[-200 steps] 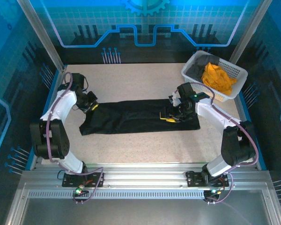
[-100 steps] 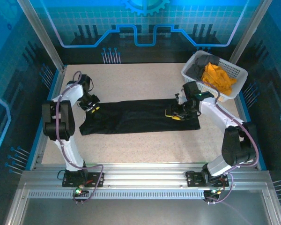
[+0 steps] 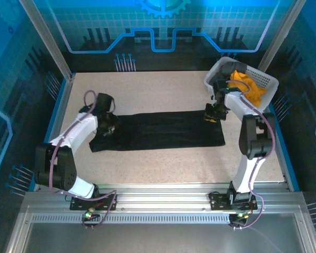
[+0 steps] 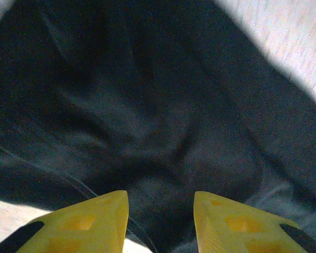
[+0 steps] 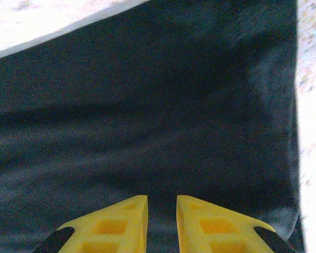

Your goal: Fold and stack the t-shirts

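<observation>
My left end effector (image 4: 159, 199) is open and empty, and the black t-shirt (image 4: 147, 105) lies just under and ahead of it. My right end effector (image 5: 161, 203) is almost closed, a narrow gap, holding nothing, over this shirt on the desk (image 5: 42, 21). Beyond it, the basket (image 3: 266, 79) holds the orange-yellow t-shirt (image 3: 246, 88).

The left hand (image 4: 160, 199), fingers apart, hangs over the rumpled black t-shirt (image 4: 147, 105) (pale table (image 4: 297, 39) beyond).
</observation>
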